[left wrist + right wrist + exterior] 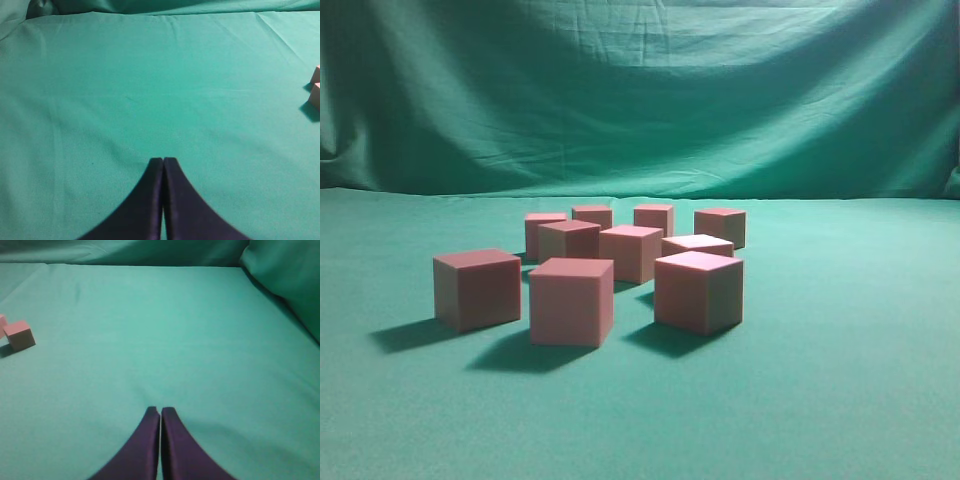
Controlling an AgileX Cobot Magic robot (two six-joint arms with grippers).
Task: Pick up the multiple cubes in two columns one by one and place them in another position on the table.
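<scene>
Both sets of jaws are clenched tight and hold nothing: from my remote seat I see the left gripper with its dark fingers pressed together over bare green cloth, and the right gripper the same, tips meeting above an unbroken stretch of bench. Neither arm shows in the exterior view. The cubes sit clustered in the middle of the bench, ten that I can count, reddish-pink on top with paler sides, loosely arranged in rows running away from the camera; three stand nearest, apart from one another, each throwing a shadow to the left, and the rest crowd behind them, some overlapping in view so I cannot tell whether they touch. Open cloth lies all around the group: wide room to the left, wide room to the right, and a clear band in front toward the near edge. Behind the cubes the bench meets the green backdrop along a soft fold. In the left wrist view two cube corners peek in at the right edge of the picture, well apart from the gripper; in the right wrist view one cube and a sliver of another sit at the far left edge, likewise well apart from the tips.
</scene>
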